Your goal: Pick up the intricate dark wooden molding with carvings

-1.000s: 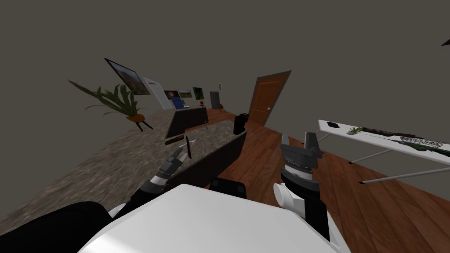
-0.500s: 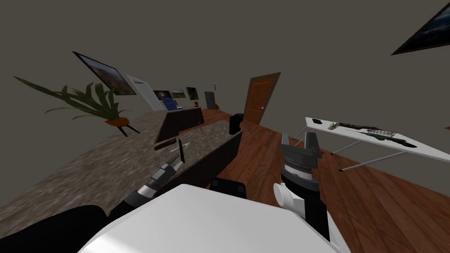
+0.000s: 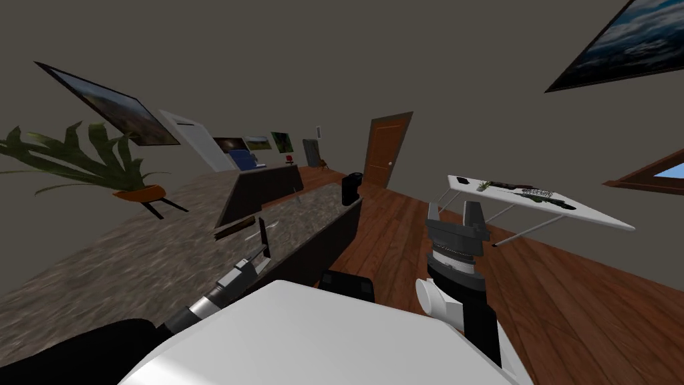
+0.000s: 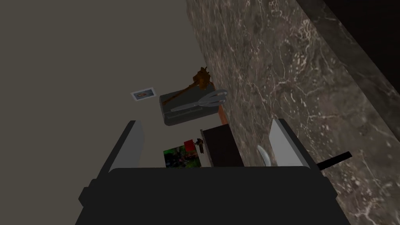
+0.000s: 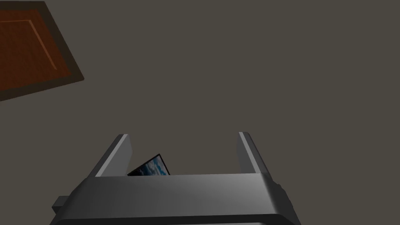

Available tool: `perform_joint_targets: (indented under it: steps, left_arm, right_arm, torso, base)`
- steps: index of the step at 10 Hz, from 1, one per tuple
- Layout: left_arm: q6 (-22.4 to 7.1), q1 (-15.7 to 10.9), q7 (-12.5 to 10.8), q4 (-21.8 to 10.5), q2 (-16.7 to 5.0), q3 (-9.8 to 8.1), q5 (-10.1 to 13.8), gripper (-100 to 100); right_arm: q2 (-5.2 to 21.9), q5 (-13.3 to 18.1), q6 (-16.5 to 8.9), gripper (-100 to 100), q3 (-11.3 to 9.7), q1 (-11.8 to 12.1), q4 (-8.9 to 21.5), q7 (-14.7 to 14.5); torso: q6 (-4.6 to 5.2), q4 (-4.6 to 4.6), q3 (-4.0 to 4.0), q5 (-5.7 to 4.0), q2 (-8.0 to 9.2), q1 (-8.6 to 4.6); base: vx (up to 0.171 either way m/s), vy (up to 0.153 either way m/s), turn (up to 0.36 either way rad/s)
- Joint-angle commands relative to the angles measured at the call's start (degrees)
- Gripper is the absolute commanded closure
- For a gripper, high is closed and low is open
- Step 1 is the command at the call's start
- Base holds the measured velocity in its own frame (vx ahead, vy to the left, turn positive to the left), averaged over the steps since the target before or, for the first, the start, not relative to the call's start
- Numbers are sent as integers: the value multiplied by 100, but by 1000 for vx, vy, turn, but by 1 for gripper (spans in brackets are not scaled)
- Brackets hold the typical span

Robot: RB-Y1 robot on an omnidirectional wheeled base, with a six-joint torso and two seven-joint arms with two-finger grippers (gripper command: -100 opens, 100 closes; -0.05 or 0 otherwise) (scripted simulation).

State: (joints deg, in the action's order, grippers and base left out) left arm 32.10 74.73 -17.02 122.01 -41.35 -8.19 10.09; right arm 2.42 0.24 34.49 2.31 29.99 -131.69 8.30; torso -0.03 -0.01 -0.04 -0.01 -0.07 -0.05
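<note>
Brown veined stone runs under my left arm, and that is where the work is. Between the fingers of my left gripper (image 4: 205,124) there is nothing. They stand wide apart, held above the counter (image 4: 297,78) and touching none of what lies on it. Close by one finger, a pale blade-shaped thing (image 4: 264,154) lies on the stone. Past that finger a dark narrow strip pokes out, which I take for an end of the molding (image 4: 335,159), though too little of it shows to be sure.

From the head, the molding (image 3: 234,227) is plainer: a long dark brown strip lying flat on the counter (image 3: 133,267). It sits just beside the left gripper (image 3: 263,235), to its left, not between the fingers. Its carvings are too small to make out. Farther along the counter stands a black appliance (image 3: 351,188). My right gripper (image 3: 453,212) is raised over the wood floor (image 3: 568,301), well apart from the counter, its fingers also spread and empty.

As I judge it, my base is still turning to the right, with no reach nearly made and no grasp yet. What is left is to go on turning and travel to the strip, then reach for it, straddle its narrow width, close on it and lift.
</note>
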Motion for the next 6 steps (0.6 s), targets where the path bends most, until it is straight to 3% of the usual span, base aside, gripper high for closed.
perform_joint_targets:
  steps: [1, 2, 3, 4, 5, 6]
  left_arm:
    - [11, 286, -120, -136, -286, -46, 126, -100]
    - [11, 342, -120, -136, -287, -46, 126, -100]
    - [-13, 570, -191, -221, -514, -70, 233, -100]
    - [-13, 633, -191, -221, -514, -70, 233, -100]
    - [-44, 856, -250, -313, -735, -89, 346, -100]
    - [-44, 919, -250, -313, -735, -89, 346, -100]
  right_arm:
    - [0, 0, 0, 0, 0, 0, 0, 0]
    - [0, 0, 0, 0, -1, -1, 0, 0]
    - [0, 0, 0, 0, 0, 0, 0, 0]
    - [0, 0, 0, 0, 0, -1, 0, 0]
    - [0, 0, 0, 0, 0, 0, 0, 0]
    - [0, 0, 0, 0, 0, -1, 0, 0]
  torso:
    - [0, 0, 0, 0, 0, 0]
    - [4, 0, -1, 0, -1, 1]
    - [0, 0, 0, 0, -1, 1]
    - [4, -1, -2, 0, -4, 2]
    - [1, 0, -2, 1, -3, 3]
    - [5, -1, -3, 0, -5, 3]
  base:
    - [35, -13, -206]
    - [33, -4, -116]
    - [45, -9, -217]
    - [37, 1, -129]
    - [44, -5, -253]
    - [33, 5, -108]
